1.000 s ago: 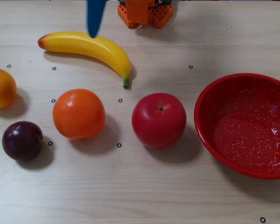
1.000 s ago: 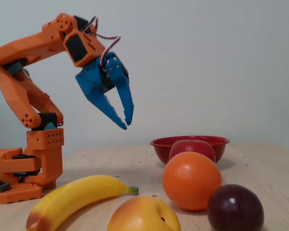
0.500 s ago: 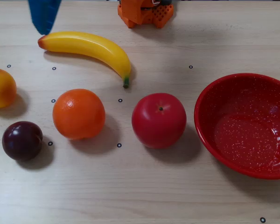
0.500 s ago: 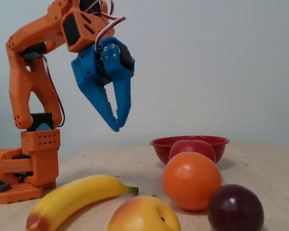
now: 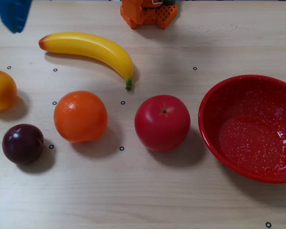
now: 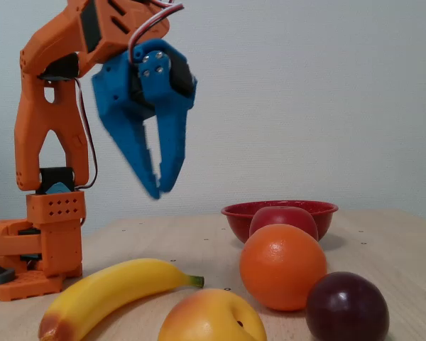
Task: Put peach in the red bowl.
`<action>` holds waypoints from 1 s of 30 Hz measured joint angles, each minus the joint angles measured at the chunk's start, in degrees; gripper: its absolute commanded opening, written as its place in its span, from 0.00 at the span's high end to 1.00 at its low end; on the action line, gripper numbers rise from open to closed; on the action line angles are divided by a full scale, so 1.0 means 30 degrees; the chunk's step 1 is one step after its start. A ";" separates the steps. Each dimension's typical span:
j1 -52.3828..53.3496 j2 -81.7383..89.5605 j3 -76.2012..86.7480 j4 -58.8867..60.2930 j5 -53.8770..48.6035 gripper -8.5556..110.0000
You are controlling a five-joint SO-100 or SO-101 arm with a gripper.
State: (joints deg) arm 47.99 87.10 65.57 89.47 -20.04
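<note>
The peach (image 5: pixel 1 89), yellow-orange with a reddish blush, lies at the left edge of the table; in the low fixed view it (image 6: pixel 211 316) is nearest the camera. The red bowl (image 5: pixel 250 95) with white speckles stands empty at the right, and at the back in the low view (image 6: pixel 321 211), partly behind the apple. My blue gripper (image 6: pixel 160 192) hangs high above the table, its tips nearly together and holding nothing. In the top-down fixed view it (image 5: pixel 12 16) shows only at the top left corner, beyond the peach.
A banana (image 5: pixel 93 49), an orange (image 5: pixel 80 116), a red apple (image 5: pixel 162 122) and a dark plum (image 5: pixel 22 143) lie between the peach and the bowl. The orange arm base (image 5: pixel 148 12) stands at the table's far edge.
</note>
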 measured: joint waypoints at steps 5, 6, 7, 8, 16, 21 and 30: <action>0.1201 -0.1582 -0.1904 0.0615 -0.0850 0.87; 0.1260 -0.1816 -0.2139 0.0820 -0.1230 0.86; 0.1318 -0.1963 -0.2139 0.0937 -0.1436 0.85; 0.1377 -0.2197 -0.2373 0.1113 -0.1611 0.85; 0.2578 -0.3896 -0.4600 0.2578 -0.3574 0.75; 0.2959 -0.5420 -0.5537 0.2695 -0.6006 0.65; 0.3486 -0.8027 -0.6533 0.2461 -0.8086 0.55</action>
State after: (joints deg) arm 58.45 63.02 45.97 96.86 -44.30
